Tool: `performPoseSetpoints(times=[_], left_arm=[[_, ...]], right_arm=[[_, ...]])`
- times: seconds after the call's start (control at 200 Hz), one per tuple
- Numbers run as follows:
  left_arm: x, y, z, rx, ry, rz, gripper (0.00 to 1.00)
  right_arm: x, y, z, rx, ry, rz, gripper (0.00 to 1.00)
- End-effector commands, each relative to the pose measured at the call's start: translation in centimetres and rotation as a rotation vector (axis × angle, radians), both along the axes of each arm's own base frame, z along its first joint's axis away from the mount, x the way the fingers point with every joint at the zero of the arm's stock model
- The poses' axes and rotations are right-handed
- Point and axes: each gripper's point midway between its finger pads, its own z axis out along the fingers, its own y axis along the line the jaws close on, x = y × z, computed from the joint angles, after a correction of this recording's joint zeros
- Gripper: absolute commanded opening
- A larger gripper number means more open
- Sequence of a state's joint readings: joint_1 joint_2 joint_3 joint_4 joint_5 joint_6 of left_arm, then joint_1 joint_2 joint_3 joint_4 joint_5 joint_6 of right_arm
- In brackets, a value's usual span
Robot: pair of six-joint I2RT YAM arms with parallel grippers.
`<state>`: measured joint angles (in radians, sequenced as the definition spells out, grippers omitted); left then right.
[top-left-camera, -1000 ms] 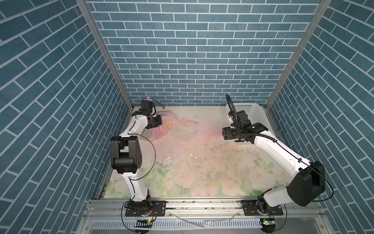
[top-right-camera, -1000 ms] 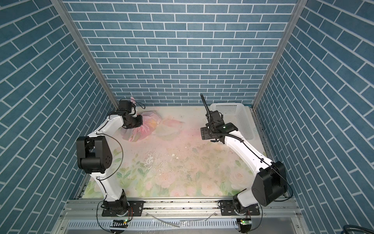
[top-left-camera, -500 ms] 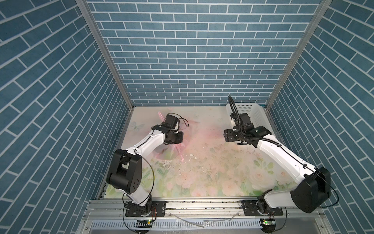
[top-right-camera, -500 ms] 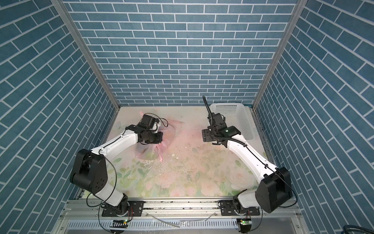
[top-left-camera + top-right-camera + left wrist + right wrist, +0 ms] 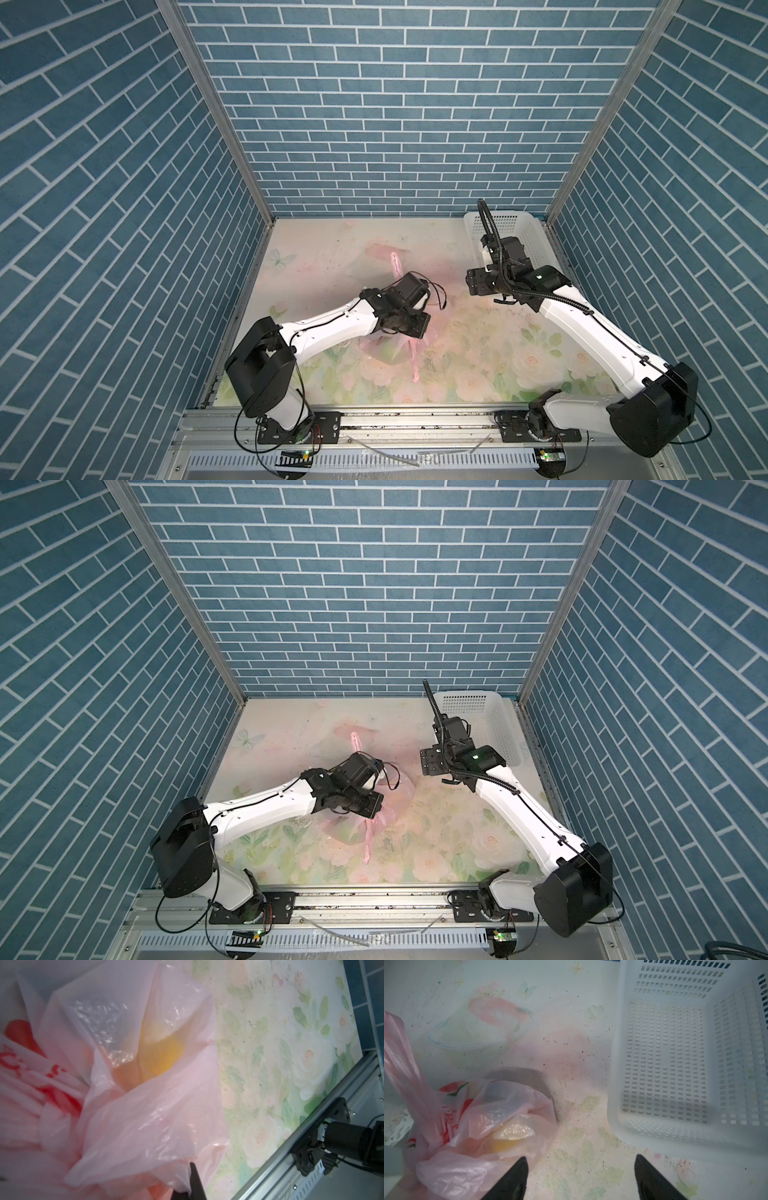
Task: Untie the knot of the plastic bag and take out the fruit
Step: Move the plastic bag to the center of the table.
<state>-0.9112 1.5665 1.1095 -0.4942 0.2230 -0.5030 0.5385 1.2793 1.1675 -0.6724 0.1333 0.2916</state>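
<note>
Pink plastic bag [image 5: 145, 1115] half-hides yellow fruit [image 5: 164, 1053] inside.

Robot lab cell, not a real room. The brick walls [image 5: 395, 104] are printed panels closing in three sides, with aluminium posts [image 5: 216, 112] at the back corners in both top views. The table [image 5: 332, 245] is covered by a floral printed sheet. The left arm [image 5: 332, 324] and right arm [image 5: 590, 332] bolt onto an aluminium rail [image 5: 415, 417] along the lower edge of the frame. Below it: a slotted cable duct [image 5: 478, 460] and a small board with a green LED [image 5: 305, 455].
</note>
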Motion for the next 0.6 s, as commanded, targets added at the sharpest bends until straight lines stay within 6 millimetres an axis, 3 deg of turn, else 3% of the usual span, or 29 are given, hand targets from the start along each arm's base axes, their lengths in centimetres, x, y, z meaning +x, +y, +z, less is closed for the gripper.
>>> performPoseSetpoints(times=[0.0,0.11,0.215,0.295,0.415,0.505,0.595], left_arm=[[-0.9,0.5,0.6,-0.006,-0.001,0.029,0.09],[-0.9,0.9,2.4,-0.037,-0.041,0.035,0.57],[-0.9,1.1,5.1,-0.081,-0.093,0.030,0.78],[-1.0,1.5,7.1,-0.119,-0.129,0.032,0.85],[-1.4,3.1,8.8,-0.124,-0.172,0.052,0.86],[-1.7,5.1,8.6,-0.067,-0.190,0.079,0.86],[-1.8,7.6,7.1,0.035,-0.202,0.117,0.85]], right_arm=[[-1.3,-0.2,-1.8,-0.008,0.058,0.015,0.80],[-1.6,0.2,-2.8,-0.017,0.087,0.048,0.80],[-1.8,0.6,-3.1,-0.015,0.097,0.086,0.80],[-2.0,1.2,-3.0,-0.003,0.095,0.131,0.80],[-2.4,2.5,-2.9,0.035,0.099,0.208,0.80],[-3.0,4.0,-2.9,0.081,0.102,0.286,0.80],[-3.7,5.5,-2.9,0.106,0.098,0.362,0.80]])
